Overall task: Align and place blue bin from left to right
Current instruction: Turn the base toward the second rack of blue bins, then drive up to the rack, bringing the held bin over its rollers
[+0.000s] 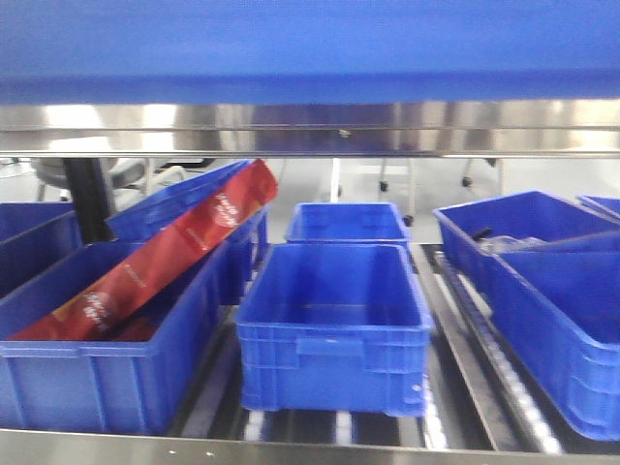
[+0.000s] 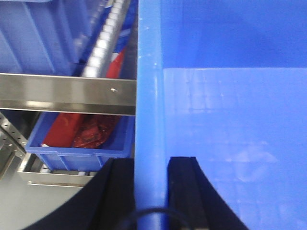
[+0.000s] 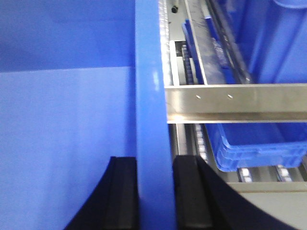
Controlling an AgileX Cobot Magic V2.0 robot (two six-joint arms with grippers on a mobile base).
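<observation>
Task object: blue bin (image 1: 310, 48). It is held off the shelf on the near side of the rack. Its wall fills the top band of the front view, above the steel crossbar (image 1: 310, 126). Long axis runs left-right, from one claw to the other.

L arm: left gripper (image 2: 151, 163) is clenched on the bin's left end wall. One black finger (image 2: 120, 191) sits outside and one inside, with the rim pinched between them. The bin interior lies to the right of this claw.

R arm: right gripper (image 3: 154, 160) has the same grasp on the right end wall, interior to its left. Neither arm is nearer; each holds one end.

Beyond the crossbar is the roller shelf (image 1: 455, 387). On it:
- left crate (image 1: 107, 378), red packet (image 1: 165, 257) leaning across it
- empty centre crate (image 1: 334, 329), another behind (image 1: 347, 223)
- right crates (image 1: 542, 300)

Judgement: carry stage, bin not yet set down. The coming move depends on keeping the long axis parallel to the crossbar. Both arms must travel together or the bin skews. Risk: the lower edge catches the crossbar. Landing spot: cannot tell.
</observation>
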